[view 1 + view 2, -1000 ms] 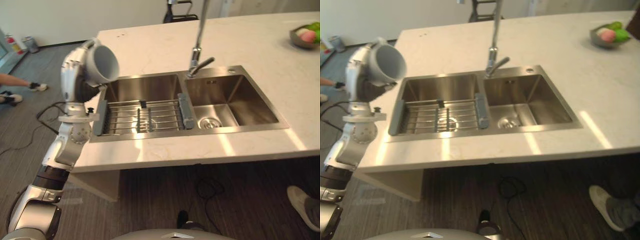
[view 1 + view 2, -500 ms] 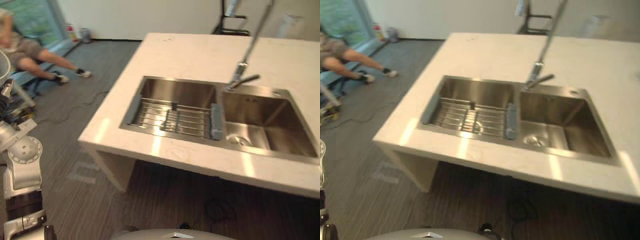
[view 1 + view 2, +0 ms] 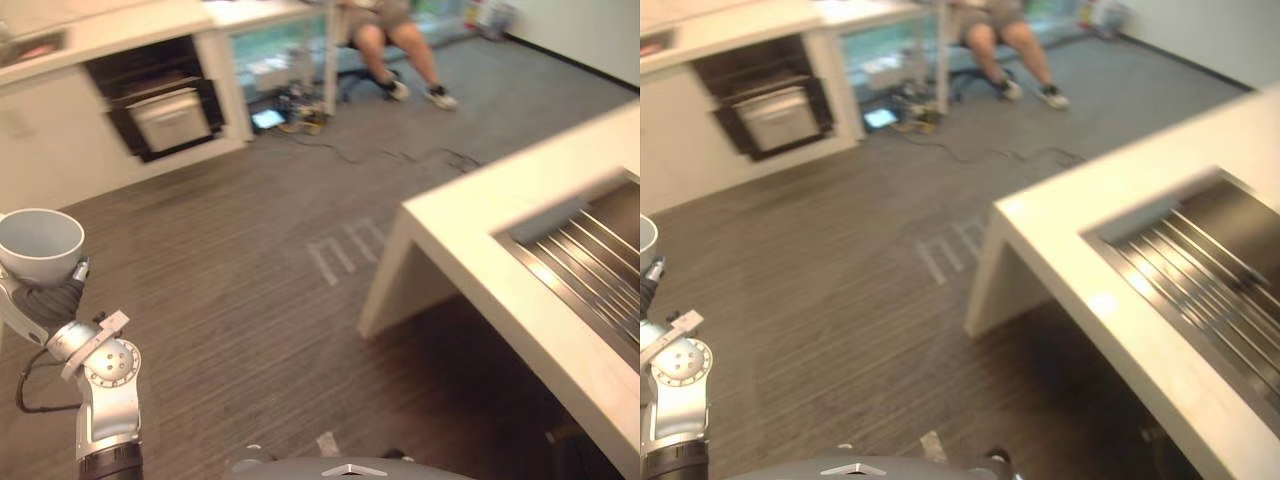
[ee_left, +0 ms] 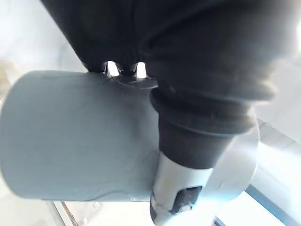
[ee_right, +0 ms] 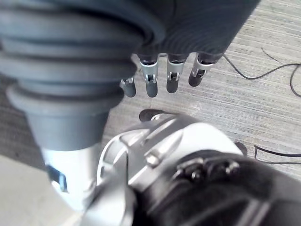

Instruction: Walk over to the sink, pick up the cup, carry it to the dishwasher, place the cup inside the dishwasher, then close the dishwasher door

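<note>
View is swinging off the sink: a second ago the basins and tap were sitting square ahead. Now the desk (image 3: 470, 225) and sink (image 3: 590, 265) are sliding out at the right edge and open floor is taking the middle. The robot is turning; the things themselves are not moving. Cup (image 3: 40, 243) is riding at lower left, upright and mouth up where it was tipped sideways a second ago, well apart from the sink. Left hand (image 3: 50, 300) is gripping it from below, fingers curling round it and thumb clamping across its wall. Right hand (image 5: 150, 77) is hanging over the floor, fingers loose and straight, holding nothing. Pickup looks done and the carry is starting. A dark open appliance (image 3: 155, 95) in the white cabinets ahead, probably the dishwasher, is coming into view. A seated person (image 3: 395, 35) is showing beyond it. No writing or labels are reading clearly.
</note>
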You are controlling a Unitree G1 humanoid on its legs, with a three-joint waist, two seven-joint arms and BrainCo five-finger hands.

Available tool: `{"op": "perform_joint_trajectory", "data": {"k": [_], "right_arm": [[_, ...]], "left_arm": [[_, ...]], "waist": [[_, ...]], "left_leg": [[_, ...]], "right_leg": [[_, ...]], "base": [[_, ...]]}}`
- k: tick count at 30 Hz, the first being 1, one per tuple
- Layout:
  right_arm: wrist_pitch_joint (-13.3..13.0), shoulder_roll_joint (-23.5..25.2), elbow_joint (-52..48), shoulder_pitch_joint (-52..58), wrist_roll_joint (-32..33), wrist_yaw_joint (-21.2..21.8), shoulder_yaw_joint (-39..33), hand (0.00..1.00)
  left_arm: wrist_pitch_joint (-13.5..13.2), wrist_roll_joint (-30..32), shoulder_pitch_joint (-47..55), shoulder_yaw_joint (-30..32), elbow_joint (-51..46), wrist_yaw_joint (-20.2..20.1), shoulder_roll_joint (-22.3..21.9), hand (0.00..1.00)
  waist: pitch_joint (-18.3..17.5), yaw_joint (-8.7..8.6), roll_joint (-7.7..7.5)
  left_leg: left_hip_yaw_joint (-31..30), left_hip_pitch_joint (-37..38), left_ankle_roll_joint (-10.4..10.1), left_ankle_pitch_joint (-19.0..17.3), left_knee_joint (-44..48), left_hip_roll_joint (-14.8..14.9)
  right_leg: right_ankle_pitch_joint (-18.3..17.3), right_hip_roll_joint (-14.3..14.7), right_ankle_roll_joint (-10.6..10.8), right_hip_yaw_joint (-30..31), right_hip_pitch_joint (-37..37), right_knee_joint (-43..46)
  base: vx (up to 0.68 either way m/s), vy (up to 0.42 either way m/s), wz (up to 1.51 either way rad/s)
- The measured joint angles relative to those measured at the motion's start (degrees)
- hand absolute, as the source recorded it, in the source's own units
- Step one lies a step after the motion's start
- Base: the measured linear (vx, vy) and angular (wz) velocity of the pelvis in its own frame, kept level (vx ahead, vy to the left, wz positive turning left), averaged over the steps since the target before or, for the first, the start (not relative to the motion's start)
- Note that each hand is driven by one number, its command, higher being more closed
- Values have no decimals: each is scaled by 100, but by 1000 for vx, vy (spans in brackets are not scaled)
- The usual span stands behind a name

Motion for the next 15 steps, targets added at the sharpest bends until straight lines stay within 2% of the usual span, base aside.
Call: {"op": "perform_joint_trajectory", "data": {"k": [1,2,3,4,6,7,8,9,10,11,12,13,14,15], "right_arm": [[-73,133,28,46,-1,0,-179,0],[-83,191,39,32,0,-17,-192,0],[-167,140,-30,19,11,-102,-197,0],[-174,107,-20,31,49,-227,-202,0],[-178,129,-32,2,248,-411,-217,0],[-169,165,-41,-42,424,-517,-335,0],[-174,181,-40,-43,496,-542,-400,0],[-185,203,-52,-29,522,-560,-550,0],[-190,202,-90,-21,564,-559,-690,0],[-205,256,-189,-33,610,-561,-875,0],[-239,351,-213,-40,623,-542,-904,0],[-254,379,-216,-42,611,-530,-930,0],[-289,424,-212,-47,600,-508,-929,0],[-314,493,-224,-55,472,-483,-896,0]], "left_arm": [[-24,4,67,-21,-181,-67,65,100],[-42,1,155,-11,-236,-110,145,100],[-105,-92,316,-41,-339,-315,259,100],[-113,-186,373,-42,-378,-445,269,100],[-131,-410,498,39,-466,-657,337,100],[-216,-460,573,73,-465,-753,399,100],[-290,-484,619,41,-464,-795,419,100],[-449,-551,696,-63,-462,-858,415,100],[-590,-564,755,-244,-448,-869,418,100],[-858,-593,705,-479,-335,-864,434,100],[-1086,-685,566,-708,-158,-860,438,100],[-1172,-704,498,-823,-50,-853,438,100],[-1248,-744,430,-1031,84,-846,438,100],[-1294,-839,417,-1242,159,-857,437,100]], "waist": [[-91,-26,-169],[-82,-34,-225],[-31,-68,-130],[-44,8,-115],[-21,55,-64],[-12,92,-92],[8,142,-56],[16,208,-6],[44,184,104],[71,129,215],[101,112,225],[110,100,203],[137,30,146],[141,-53,3]], "left_leg": [[137,319,34,95,-868,-300],[503,487,-59,107,-999,-323],[718,480,-27,296,-973,-397],[588,430,49,307,-993,-508],[308,242,182,342,-980,-657],[106,148,269,391,-1005,-728],[3,123,298,420,-1053,-768],[-168,120,348,474,-1173,-835],[-407,114,382,524,-1282,-850],[-793,61,355,638,-1383,-815],[-1149,72,330,777,-1516,-840],[-1295,82,364,795,-1566,-865],[-1467,99,332,826,-1568,-897],[-1534,188,308,852,-1570,-936]], "right_leg": [[167,-226,97,-473,239,-54],[247,-360,251,-659,308,-69],[343,-504,229,-974,452,61],[488,-552,121,-1023,494,6],[698,-573,58,-1014,540,-143],[904,-608,54,-969,587,-133],[935,-666,6,-845,554,-24],[959,-811,-145,-473,464,320],[881,-910,-416,118,282,787],[64,-623,-100,1235,54,915],[-475,-209,70,2289,-95,892],[-619,-28,117,2792,-169,870],[-850,303,267,3602,-261,864],[-949,471,400,3973,-242,877]], "base": [[-101,296,152],[-83,310,186],[-31,199,123],[-33,207,112],[-43,190,85],[-41,198,90],[-5,221,74],[-8,261,76],[-33,299,125],[-101,243,166],[-112,140,158],[-126,43,152],[-106,-24,146],[-94,-51,141]]}}
